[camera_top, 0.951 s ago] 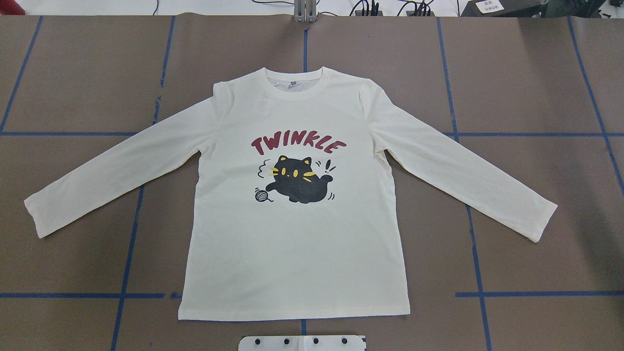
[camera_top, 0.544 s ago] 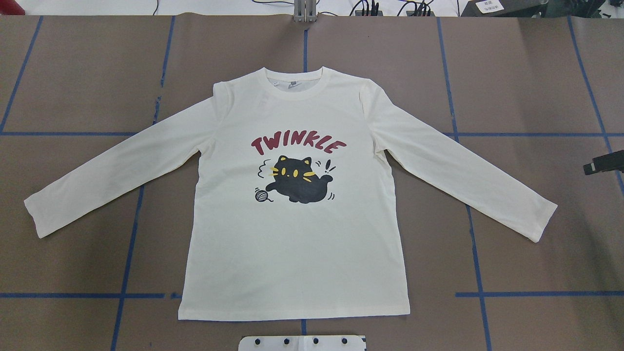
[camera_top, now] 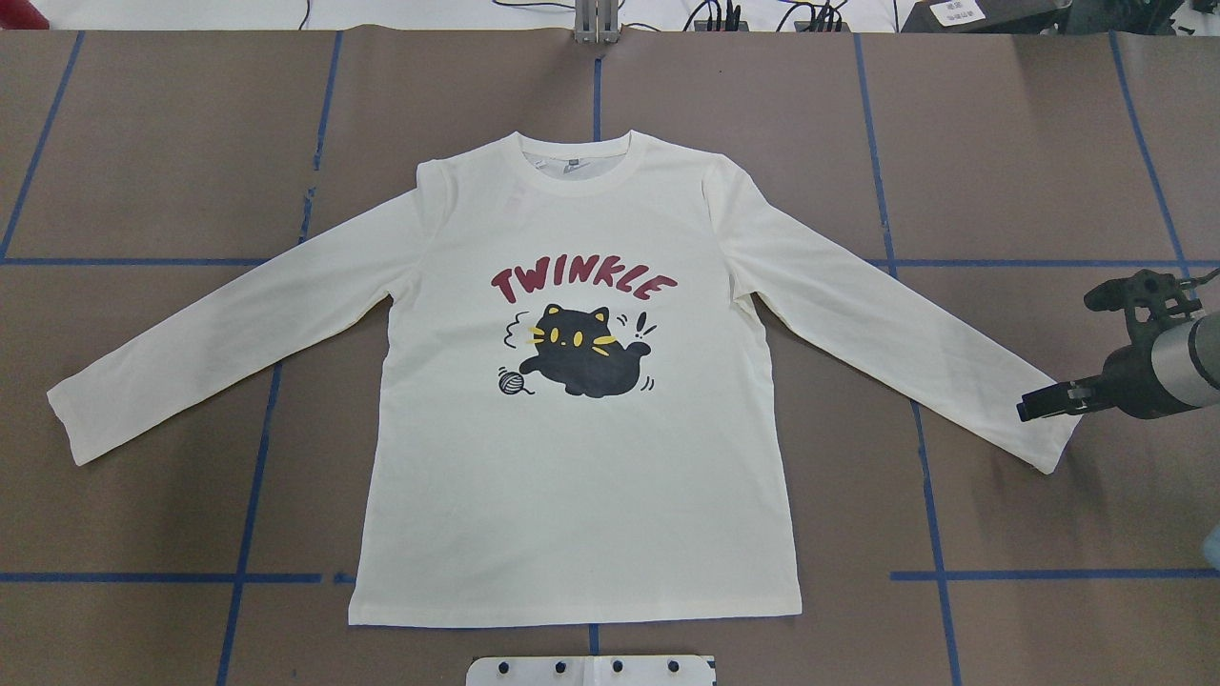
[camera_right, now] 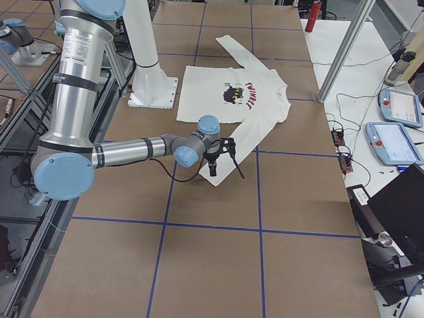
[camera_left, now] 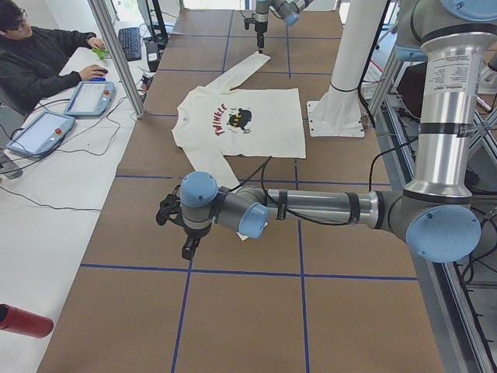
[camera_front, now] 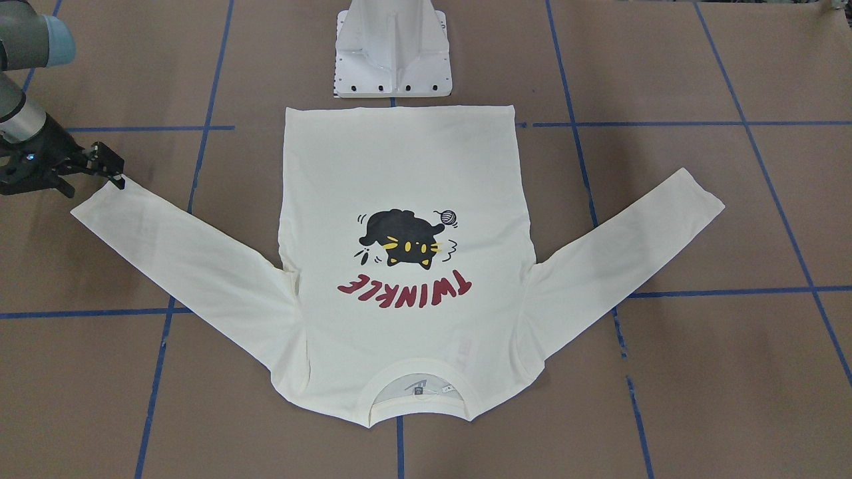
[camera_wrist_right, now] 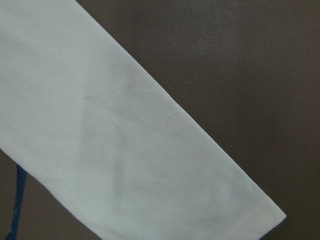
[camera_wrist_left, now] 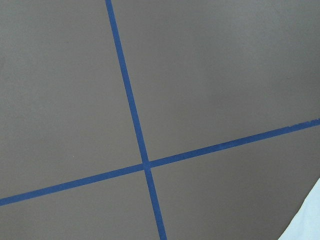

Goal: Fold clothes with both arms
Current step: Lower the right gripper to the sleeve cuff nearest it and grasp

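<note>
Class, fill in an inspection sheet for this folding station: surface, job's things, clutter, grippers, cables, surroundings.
Surface: brown table with blue tape grid.
Job's things: cream shirt flat, print up, sleeves spread, not yet folded.
Clutter: red cylinder on the white side bench.
Grippers: right gripper open at one sleeve cuff; left gripper raised over bare table, state unclear.
Cables: black cables at the table's far edge.
Surroundings: operator seated at the bench; pendants; white base block.
</note>
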### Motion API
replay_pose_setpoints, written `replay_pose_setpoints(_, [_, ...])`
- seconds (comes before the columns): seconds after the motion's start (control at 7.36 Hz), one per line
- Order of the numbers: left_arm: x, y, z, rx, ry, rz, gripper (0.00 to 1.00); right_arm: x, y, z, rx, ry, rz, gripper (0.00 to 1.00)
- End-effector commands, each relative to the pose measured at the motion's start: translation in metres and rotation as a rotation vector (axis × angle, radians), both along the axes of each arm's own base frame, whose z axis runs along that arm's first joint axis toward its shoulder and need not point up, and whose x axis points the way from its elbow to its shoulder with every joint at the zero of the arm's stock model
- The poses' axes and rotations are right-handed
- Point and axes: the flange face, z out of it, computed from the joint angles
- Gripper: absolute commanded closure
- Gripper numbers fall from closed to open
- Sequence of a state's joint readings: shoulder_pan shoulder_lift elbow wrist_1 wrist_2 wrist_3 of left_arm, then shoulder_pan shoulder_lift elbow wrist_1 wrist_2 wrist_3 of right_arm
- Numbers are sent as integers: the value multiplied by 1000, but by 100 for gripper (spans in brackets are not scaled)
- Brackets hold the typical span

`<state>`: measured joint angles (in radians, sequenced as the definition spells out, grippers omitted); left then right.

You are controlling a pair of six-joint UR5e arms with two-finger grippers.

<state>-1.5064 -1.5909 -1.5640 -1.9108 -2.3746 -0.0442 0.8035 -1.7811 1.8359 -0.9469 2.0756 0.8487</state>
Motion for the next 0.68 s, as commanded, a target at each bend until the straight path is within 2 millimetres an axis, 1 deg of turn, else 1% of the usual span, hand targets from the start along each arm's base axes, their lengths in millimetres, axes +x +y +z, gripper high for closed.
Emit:
replay_pose_setpoints(0.0, [0, 1, -1, 4, 1, 2, 0, -9, 4, 19, -45, 40, 38, 0])
replay_pose_setpoints(0.27, [0, 0, -3, 9, 1, 2, 0, -6, 7, 54, -80, 75, 29, 0])
replay_pose_setpoints(0.41, [0, 0, -2, 8, 1, 2, 0, -6, 7, 58, -72, 52, 28, 0])
replay_pose_setpoints(0.54, [-1, 1, -2, 6, 3, 1, 0, -7, 7, 51, -72, 39, 31, 0])
